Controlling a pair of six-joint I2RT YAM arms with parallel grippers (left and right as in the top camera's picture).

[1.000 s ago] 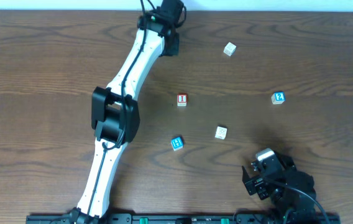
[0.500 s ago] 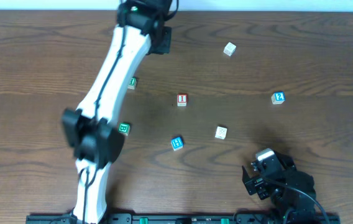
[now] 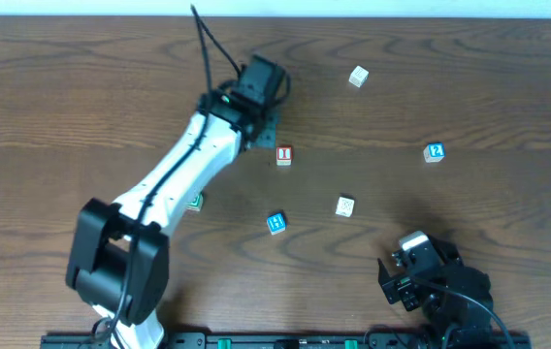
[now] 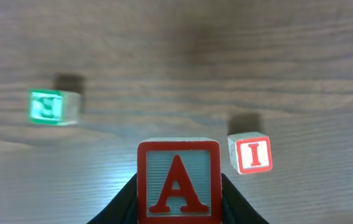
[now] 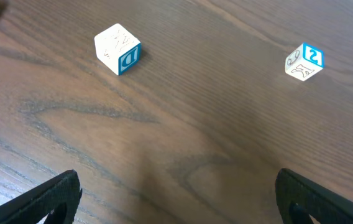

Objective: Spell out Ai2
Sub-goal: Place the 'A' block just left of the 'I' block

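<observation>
My left gripper (image 4: 178, 202) is shut on a red-framed block with a red letter A (image 4: 178, 180) and holds it above the table. A red I block (image 4: 250, 153) lies just to the right of it in the left wrist view. In the overhead view the left gripper (image 3: 261, 118) hovers just left of the I block (image 3: 284, 155), and the A block is hidden under it. A blue 2 block (image 3: 435, 152) lies far right and also shows in the right wrist view (image 5: 304, 62). My right gripper (image 5: 179, 205) is open and empty at the front right (image 3: 413, 274).
A green block (image 4: 46, 106) lies left of the held block. Another green block (image 3: 195, 201) peeks out beside the left arm. A blue block (image 3: 275, 223), a white block (image 3: 344, 206) with a blue D (image 5: 118, 48) and a white block (image 3: 357, 77) lie scattered.
The left arm has swung from the table's far edge back toward me. Its gripper now hangs just left of the I block. The right arm has not moved.
</observation>
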